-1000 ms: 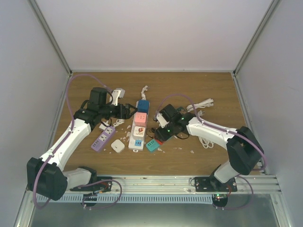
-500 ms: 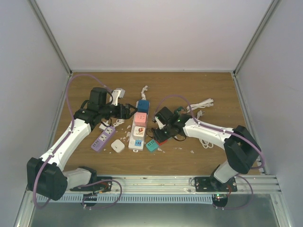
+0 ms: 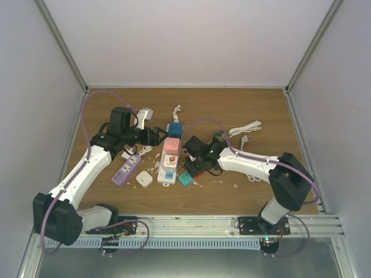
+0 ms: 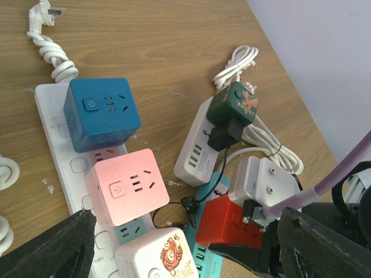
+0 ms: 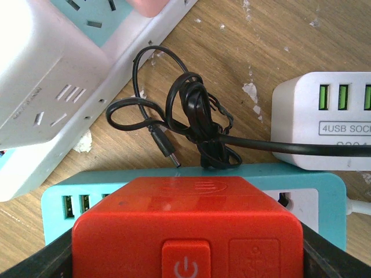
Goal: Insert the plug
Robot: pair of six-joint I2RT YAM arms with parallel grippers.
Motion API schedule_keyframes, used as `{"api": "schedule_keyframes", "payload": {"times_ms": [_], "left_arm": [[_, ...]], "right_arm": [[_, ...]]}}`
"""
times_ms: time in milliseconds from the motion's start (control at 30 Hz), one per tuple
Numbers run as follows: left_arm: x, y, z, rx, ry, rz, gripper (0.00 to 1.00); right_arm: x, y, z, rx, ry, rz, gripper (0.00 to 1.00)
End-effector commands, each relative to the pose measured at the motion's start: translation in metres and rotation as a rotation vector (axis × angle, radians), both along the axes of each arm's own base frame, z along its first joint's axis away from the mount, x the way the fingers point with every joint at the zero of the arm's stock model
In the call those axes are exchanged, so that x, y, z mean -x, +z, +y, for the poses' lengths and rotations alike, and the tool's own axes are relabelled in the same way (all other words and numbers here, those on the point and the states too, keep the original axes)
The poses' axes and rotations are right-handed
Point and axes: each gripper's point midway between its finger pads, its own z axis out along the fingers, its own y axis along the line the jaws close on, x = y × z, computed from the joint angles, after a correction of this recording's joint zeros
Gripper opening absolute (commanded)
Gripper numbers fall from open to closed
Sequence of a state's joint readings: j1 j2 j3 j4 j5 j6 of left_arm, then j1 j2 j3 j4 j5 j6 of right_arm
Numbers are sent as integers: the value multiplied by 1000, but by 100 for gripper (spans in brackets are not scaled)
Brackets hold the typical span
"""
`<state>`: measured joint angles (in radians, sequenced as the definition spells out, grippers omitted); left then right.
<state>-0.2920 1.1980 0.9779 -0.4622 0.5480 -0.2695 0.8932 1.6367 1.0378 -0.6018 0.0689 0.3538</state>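
Right claw (image 5: 186, 255) is pinching the red cube plug (image 5: 185, 211) from both sides, its dark fingers (image 5: 49, 260) pressing against the cube's left and right flanks. The cube is turning its power-button face toward the wrist camera, and its wider side is running left to right, in line with the length of the teal power strip (image 5: 313, 191). Its prongs are staying out of sight, so which way they are pointing cannot be told. The cube is sitting squarely between the fingers and covering the middle of the teal strip; whether it is touching the strip or hanging just above it cannot be told.

Just beyond the teal strip, a black cable (image 5: 194, 116) is lying in a loose knot on the desk (image 4: 162, 46), its free barrel tip nearly touching the strip's far edge. A white USB strip (image 5: 324, 110) is lying just beside the cable, and a green cube (image 4: 235, 104) is sitting on its far end.

Farther out, a long white strip (image 4: 52, 133) is carrying a blue cube (image 4: 103, 113), a pink cube (image 4: 124, 185) and a white cube (image 4: 162, 255) in a row. Left claw (image 4: 185, 231) is hanging above that row with its fingers spread wide, gripping nothing.
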Motion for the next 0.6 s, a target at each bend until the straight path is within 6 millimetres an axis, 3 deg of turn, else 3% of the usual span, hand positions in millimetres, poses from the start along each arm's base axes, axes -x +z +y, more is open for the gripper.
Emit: {"api": "schedule_keyframes", "payload": {"times_ms": [0,133,333,433,567], "left_arm": [[-3,6,-1,-2,-2,-32,85],[-3,7,-1,-2,-1,-35,85],[-3,6,0,-6,2,-31,85],[-2,6,0,-6,2,-31,85],[-2,6,0,-6,5,-29,85]], "right_arm": [[30,-72,-55,269,-59,113,29],[34,-79,-51,233,-75,73,24],[38,-93,-56,235,-96,53,24],[26,-77,-55,229,-126,-12,28],[4,-38,-50,167,-171,-144,38]]}}
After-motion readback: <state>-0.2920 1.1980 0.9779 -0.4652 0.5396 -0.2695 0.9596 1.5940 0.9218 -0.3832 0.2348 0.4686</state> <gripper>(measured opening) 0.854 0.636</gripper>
